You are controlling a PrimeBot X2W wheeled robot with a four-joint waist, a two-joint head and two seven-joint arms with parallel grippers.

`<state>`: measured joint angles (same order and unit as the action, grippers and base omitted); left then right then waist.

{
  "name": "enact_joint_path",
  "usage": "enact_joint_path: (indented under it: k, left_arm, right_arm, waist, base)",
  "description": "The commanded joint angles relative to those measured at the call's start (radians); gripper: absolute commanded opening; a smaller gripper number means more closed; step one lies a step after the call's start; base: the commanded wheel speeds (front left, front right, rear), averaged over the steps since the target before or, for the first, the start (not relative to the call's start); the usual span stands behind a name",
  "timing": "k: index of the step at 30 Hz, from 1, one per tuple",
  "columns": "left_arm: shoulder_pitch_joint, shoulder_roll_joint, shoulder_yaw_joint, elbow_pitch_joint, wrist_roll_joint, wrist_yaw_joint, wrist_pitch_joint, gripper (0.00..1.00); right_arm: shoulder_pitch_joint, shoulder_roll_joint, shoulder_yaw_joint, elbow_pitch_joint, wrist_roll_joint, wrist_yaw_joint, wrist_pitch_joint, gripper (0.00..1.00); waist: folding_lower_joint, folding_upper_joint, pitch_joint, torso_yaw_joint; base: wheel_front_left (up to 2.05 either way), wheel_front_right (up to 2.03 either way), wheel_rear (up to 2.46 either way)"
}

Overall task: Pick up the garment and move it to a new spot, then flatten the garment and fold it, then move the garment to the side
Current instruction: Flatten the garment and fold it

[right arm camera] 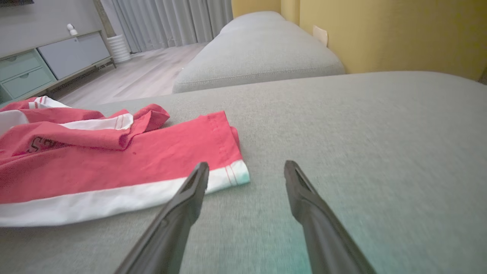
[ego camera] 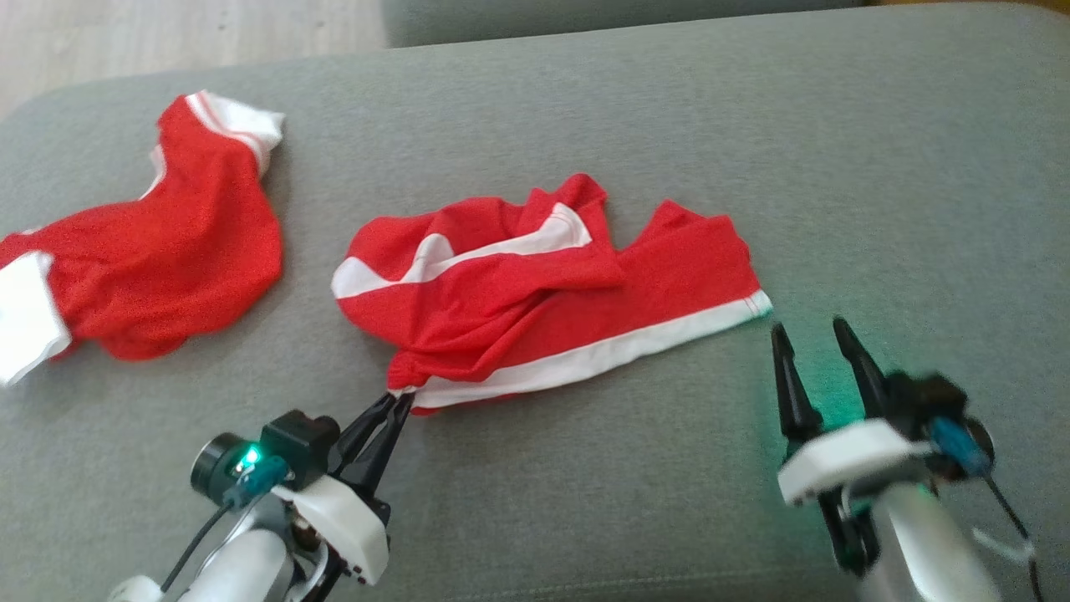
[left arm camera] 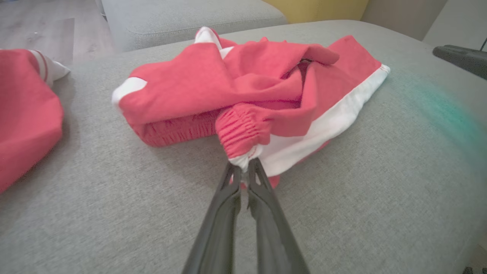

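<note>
Our left gripper (ego camera: pixel 399 400) is pinching the waistband (left arm camera: pixel 239 133) of the red shorts (ego camera: pixel 543 309) for lifting. Our right gripper (ego camera: pixel 809 326) is hovering, jaws wide.

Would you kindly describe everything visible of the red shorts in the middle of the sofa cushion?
The red shorts look like thin sports knit, with a broad white side stripe and a gathered elastic waistband. They lie crumpled, partly folded over themselves, on the grey sofa cushion. The left gripper is shut on a waistband corner; the open right gripper stands beside the hem corner, not touching.
</note>
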<state>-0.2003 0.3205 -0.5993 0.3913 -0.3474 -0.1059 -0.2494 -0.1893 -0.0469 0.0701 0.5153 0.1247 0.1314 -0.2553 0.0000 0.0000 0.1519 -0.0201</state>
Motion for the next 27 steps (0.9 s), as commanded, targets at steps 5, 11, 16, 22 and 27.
enact_joint_path:
  k: [5,11,16,22,27]
  left_arm:
    - [-0.043,0.022,0.033,-0.053,-0.001,0.008,-0.007,0.00]
    - [-0.062,0.013,0.024,-0.057,0.002,0.011,-0.007,0.00]
    - [-0.073,0.009,0.012,-0.042,0.002,0.007,-0.007,0.00]
    - [-0.065,0.009,0.017,-0.036,-0.002,0.016,-0.009,0.00]
    - [-0.059,0.016,0.021,-0.034,-0.005,0.018,-0.010,0.00]
  right_arm:
    - [-0.185,-0.003,0.014,0.201,-0.048,-0.001,-0.006,1.00]
    - [-0.252,-0.003,0.002,0.376,-0.072,-0.001,-0.006,1.00]
    - [-0.238,-0.003,0.023,0.396,-0.011,-0.001,-0.006,1.00]
    - [-0.175,-0.003,0.124,0.387,0.074,-0.001,-0.006,0.47]
    - [-0.182,-0.003,0.151,0.404,0.102,-0.001,-0.006,0.00]
  waist:
    - [0.0000,0.0000,0.022,0.064]
    - [0.0000,0.0000,0.029,0.100]
    - [0.0000,0.0000,0.019,0.119]
    - [0.0000,0.0000,0.003,0.103]
    - [0.0000,0.0000,-0.011,0.083]
  base:
    - [0.00,0.00,0.00]
    - [0.00,0.00,0.00]
    - [0.00,0.00,0.00]
    - [0.00,0.00,0.00]
    - [0.00,0.00,0.00]
